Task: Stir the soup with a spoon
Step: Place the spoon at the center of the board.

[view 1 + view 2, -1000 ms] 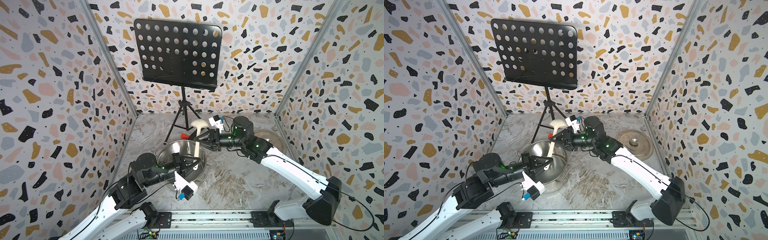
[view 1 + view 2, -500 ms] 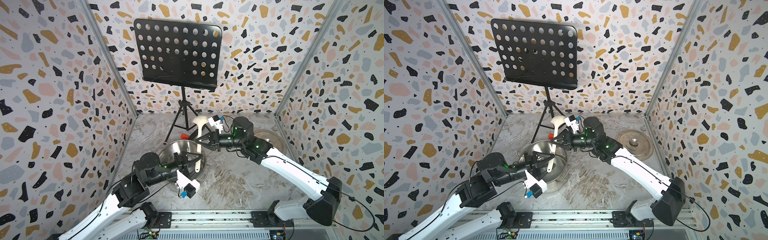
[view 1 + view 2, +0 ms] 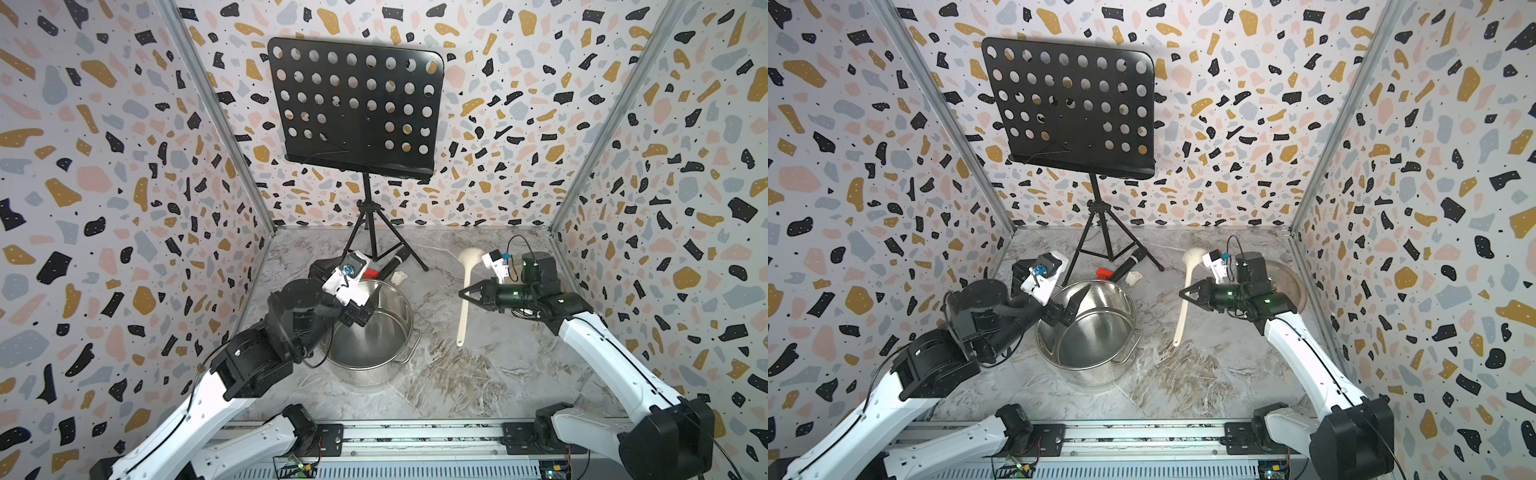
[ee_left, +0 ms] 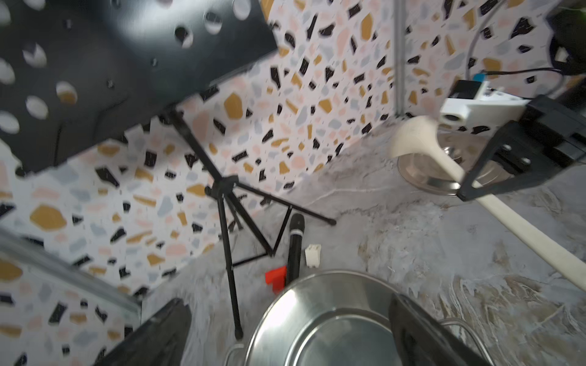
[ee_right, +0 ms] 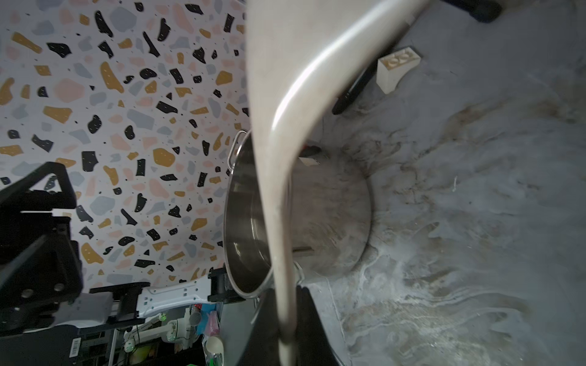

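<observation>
Two things have changed within the last second: the left gripper (image 3: 365, 309), which was shut at the spoon over the pot, now stands with jaws spread wide by the pot's (image 3: 365, 376) left rim. The right gripper (image 3: 462, 293) has clamped the spoon (image 3: 461, 322) mid-handle and carried it off toward the right edge of the table (image 3: 478, 374). In both top views the spoon hangs bowl-up and handle-tip down, well apart from the pot, which stands nearer the left edge. The handover looks done, but the spoon seems the wrong way up for stirring. A top view also shows the lid (image 3: 1289, 286) peeping from behind the right arm by the right edge. In the left wrist view that gripper's own fingers (image 4: 425, 336) stand wide either side of the pot rim, nothing between them, with a microphone (image 4: 295, 240) beyond. In the right wrist view the handle runs close through the middle, and the pot's inside looks dry
</observation>
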You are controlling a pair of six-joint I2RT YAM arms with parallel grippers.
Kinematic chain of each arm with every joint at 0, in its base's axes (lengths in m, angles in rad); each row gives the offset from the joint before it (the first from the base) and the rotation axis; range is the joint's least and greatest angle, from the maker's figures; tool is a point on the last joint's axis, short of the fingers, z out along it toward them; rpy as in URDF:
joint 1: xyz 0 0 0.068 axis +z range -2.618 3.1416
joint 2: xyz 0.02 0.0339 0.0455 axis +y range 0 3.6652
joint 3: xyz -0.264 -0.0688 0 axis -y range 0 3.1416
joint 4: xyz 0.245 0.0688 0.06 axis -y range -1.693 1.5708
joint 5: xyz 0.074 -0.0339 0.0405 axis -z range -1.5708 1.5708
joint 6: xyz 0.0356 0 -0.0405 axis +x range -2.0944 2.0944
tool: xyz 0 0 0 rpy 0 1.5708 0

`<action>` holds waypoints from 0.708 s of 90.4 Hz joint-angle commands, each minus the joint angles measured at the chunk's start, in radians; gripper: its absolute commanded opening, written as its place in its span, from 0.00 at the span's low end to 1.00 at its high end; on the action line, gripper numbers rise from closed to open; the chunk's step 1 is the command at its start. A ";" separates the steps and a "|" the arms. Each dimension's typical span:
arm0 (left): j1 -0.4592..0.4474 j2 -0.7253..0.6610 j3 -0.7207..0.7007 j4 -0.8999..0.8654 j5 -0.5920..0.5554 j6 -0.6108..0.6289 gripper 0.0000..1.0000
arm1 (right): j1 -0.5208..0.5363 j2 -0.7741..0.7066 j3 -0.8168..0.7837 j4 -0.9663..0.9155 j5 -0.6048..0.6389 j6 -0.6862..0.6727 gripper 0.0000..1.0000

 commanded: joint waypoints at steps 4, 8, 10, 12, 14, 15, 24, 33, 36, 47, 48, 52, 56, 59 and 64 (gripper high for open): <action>0.132 0.056 0.080 -0.325 -0.044 -0.334 0.99 | -0.002 0.078 -0.115 0.109 -0.007 -0.153 0.00; 0.194 0.060 0.085 -0.361 0.009 -0.350 1.00 | -0.002 0.112 -0.145 0.156 -0.005 -0.159 0.00; 0.219 0.062 0.085 -0.371 0.032 -0.354 1.00 | -0.002 0.124 -0.157 0.174 -0.003 -0.164 0.00; 0.245 0.064 0.084 -0.381 0.052 -0.357 0.99 | -0.002 0.141 -0.168 0.190 -0.003 -0.168 0.00; 0.268 0.067 0.084 -0.386 0.069 -0.361 0.99 | -0.002 0.156 -0.178 0.210 -0.002 -0.173 0.00; 0.279 0.067 0.083 -0.390 0.075 -0.363 0.99 | -0.002 0.165 -0.183 0.222 -0.001 -0.174 0.00; 0.323 0.068 0.070 -0.397 0.087 -0.377 1.00 | -0.002 0.236 -0.226 0.338 -0.010 -0.165 0.00; 0.338 0.068 0.055 -0.390 0.073 -0.392 0.99 | -0.002 0.307 -0.250 0.441 -0.022 -0.142 0.00; 0.344 0.070 0.052 -0.390 0.068 -0.399 1.00 | -0.002 0.327 -0.254 0.461 -0.022 -0.140 0.00; 0.351 0.068 0.048 -0.388 0.036 -0.407 0.99 | -0.002 0.386 -0.259 0.498 -0.024 -0.147 0.00; 0.351 0.068 0.048 -0.388 0.032 -0.407 1.00 | -0.002 0.391 -0.259 0.499 -0.023 -0.149 0.00; 0.354 0.068 0.048 -0.387 0.015 -0.404 0.99 | -0.002 0.402 -0.261 0.501 -0.020 -0.158 0.00; 0.356 0.068 0.047 -0.385 0.001 -0.401 0.99 | -0.002 0.414 -0.261 0.495 -0.014 -0.168 0.02; 0.359 0.069 0.045 -0.384 -0.008 -0.397 0.99 | -0.002 0.423 -0.262 0.491 -0.012 -0.174 0.03; 0.366 0.073 0.039 -0.378 -0.020 -0.396 0.99 | -0.002 0.442 -0.262 0.490 -0.008 -0.181 0.06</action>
